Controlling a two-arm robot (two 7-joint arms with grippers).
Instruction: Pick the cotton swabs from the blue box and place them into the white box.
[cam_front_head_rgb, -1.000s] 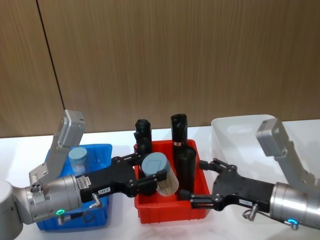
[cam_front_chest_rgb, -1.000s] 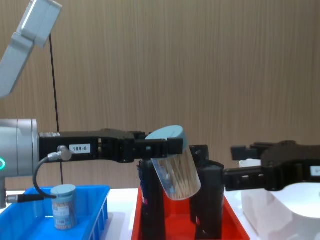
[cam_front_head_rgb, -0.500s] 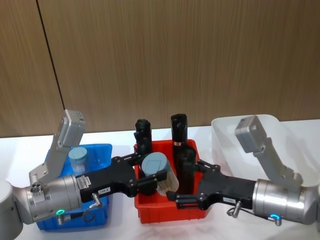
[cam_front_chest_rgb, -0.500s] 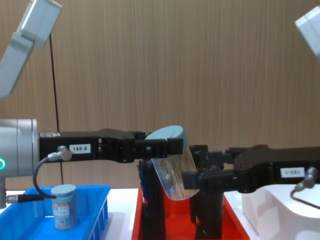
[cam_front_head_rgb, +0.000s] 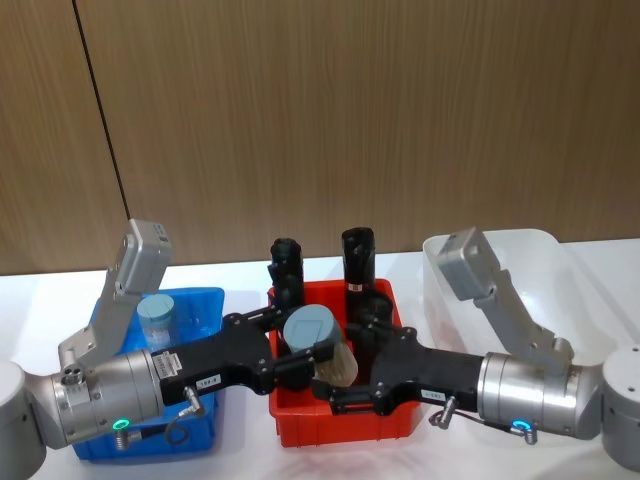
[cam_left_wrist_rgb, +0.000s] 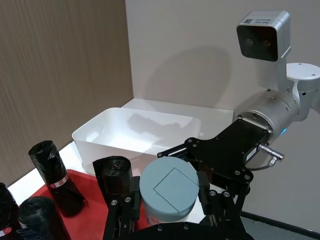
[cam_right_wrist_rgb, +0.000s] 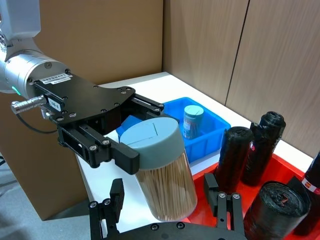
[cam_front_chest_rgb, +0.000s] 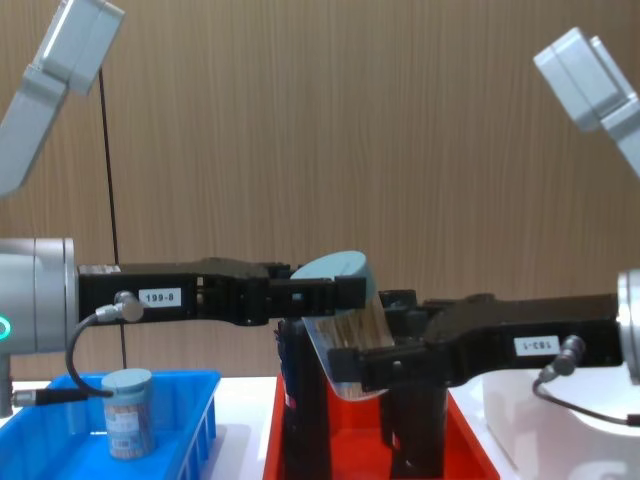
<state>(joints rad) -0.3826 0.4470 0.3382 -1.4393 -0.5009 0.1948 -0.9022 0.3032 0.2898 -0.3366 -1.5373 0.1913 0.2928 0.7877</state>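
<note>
A clear tub of cotton swabs (cam_front_head_rgb: 322, 345) with a grey-blue lid hangs tilted above the red tray, and my left gripper (cam_front_head_rgb: 300, 340) is shut on it at the lid. In the chest view this tub (cam_front_chest_rgb: 345, 325) sits between the left gripper (cam_front_chest_rgb: 335, 293) and my right gripper (cam_front_chest_rgb: 375, 362). The right gripper (cam_right_wrist_rgb: 167, 205) is open, its fingers standing either side of the tub's lower body (cam_right_wrist_rgb: 165, 187) without touching. Another cotton swab tub (cam_front_head_rgb: 156, 317) stands upright in the blue box (cam_front_head_rgb: 205, 300). The white box (cam_front_head_rgb: 500, 250) lies at the right.
The red tray (cam_front_head_rgb: 340, 425) sits between the two boxes and holds several tall black cylinders (cam_front_head_rgb: 357, 258) with red labels, close behind both grippers. A brown wood-panel wall rises behind the white table (cam_front_head_rgb: 240, 275).
My right gripper has travelled left from beside the white box over the red tray and now straddles the held tub. The left gripper and its tub have stayed still.
</note>
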